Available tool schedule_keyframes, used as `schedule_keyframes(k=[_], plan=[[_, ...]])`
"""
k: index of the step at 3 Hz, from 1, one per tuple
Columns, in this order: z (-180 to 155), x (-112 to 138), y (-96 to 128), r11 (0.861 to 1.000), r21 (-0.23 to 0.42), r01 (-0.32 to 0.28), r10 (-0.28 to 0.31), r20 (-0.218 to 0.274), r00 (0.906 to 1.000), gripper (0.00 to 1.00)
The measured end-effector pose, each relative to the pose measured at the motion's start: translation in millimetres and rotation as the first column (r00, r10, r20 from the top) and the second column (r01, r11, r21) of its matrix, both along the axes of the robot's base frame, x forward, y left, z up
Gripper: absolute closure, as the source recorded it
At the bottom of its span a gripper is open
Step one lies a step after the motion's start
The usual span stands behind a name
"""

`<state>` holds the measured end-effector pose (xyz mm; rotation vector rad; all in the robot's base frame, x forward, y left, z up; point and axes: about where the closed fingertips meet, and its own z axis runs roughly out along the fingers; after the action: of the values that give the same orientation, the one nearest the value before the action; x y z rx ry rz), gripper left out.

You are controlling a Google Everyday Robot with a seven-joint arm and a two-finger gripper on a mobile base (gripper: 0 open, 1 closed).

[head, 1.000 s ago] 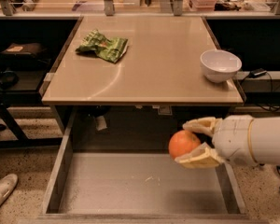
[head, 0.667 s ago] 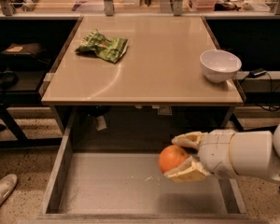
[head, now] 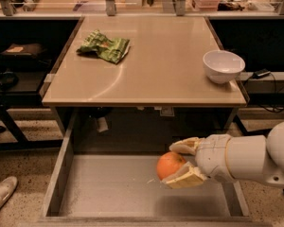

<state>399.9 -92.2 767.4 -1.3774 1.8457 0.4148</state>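
An orange (head: 169, 165) hangs inside the pulled-out grey drawer (head: 113, 193), a little above its floor and right of its middle. My gripper (head: 176, 165) is shut on the orange, one pale finger over it and one under it. The white arm reaches in from the right edge of the camera view. On the tan table top above lie a crumpled green chip bag (head: 104, 46) at the back left and a white bowl (head: 223, 65) near the right edge.
The tan table (head: 146, 74) overhangs the back of the drawer. The drawer's side walls rise at left and right. Dark shelving stands on both sides of the table. A white shoe (head: 1, 196) shows at the bottom left on the speckled floor.
My gripper has carried the orange leftward and lower into the drawer, and is still moving that way. The bag and the bowl have not moved.
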Motion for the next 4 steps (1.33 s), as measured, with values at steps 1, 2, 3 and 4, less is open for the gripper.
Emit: schedule_keyframes(k=[1, 2, 3, 4], plan=[[-53.7, -1.2, 35.5, 0.999, 0.049, -0.024, 0.028, -0.071, 0.9971, 1.00], [-120.8, 7.5, 61.5, 0.997, 0.074, -0.004, 0.013, -0.116, 0.9932, 1.00], [-141.5, 16.6, 71.4, 0.996, 0.084, 0.018, -0.009, -0.112, 0.9937, 1.00], [-141.5, 16.6, 71.4, 0.996, 0.084, 0.018, -0.009, -0.112, 0.9937, 0.81]])
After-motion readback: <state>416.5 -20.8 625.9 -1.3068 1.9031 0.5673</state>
